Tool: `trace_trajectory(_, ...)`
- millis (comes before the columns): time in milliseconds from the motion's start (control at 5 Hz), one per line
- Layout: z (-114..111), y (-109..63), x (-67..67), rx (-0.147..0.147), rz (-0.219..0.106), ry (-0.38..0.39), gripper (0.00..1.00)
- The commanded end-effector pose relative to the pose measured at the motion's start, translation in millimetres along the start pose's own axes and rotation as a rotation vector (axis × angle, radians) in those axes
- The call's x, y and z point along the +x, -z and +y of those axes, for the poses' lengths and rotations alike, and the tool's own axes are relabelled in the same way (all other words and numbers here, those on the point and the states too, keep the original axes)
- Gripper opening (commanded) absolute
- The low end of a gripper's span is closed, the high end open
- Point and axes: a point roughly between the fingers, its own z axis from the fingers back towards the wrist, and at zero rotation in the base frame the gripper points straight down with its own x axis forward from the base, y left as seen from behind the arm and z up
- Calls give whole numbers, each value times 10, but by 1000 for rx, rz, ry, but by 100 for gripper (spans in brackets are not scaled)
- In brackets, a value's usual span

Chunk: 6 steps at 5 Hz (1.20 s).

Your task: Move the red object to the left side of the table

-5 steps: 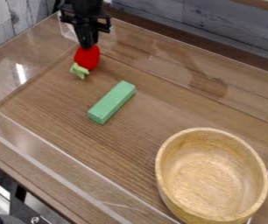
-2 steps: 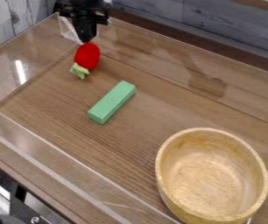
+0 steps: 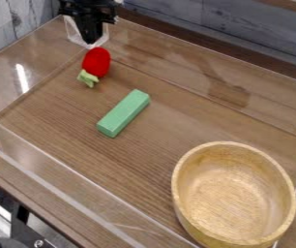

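Lifted clear since a second ago, the claw [image 3: 93, 39] now hangs just above the red object [image 3: 95, 63] instead of pressing down on it.

Its fingers are closed together and hold nothing; a small gap shows between their tips and the top of the fruit. The red object lies on the desk [image 3: 202, 107] in the far left part as the camera sees it, its pale green leafy end pointing toward the camera and resting on the wood, in the same spot as before. Just beside it, nearer the camera and to the right, lies a green block [image 3: 124, 112], set at a slant. A round wooden bowl [image 3: 235, 197] stands well apart in the near right corner.
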Motion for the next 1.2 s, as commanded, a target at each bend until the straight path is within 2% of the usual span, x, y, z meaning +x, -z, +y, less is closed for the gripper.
trace_trajectory(0, 119, -402, 110, 50, -109, -16, 0)
trace_trajectory(400, 209, -285, 111, 67, -100, -56, 0)
trace_trajectory(1000, 153, -66, 101, 99, -80, -110, 0)
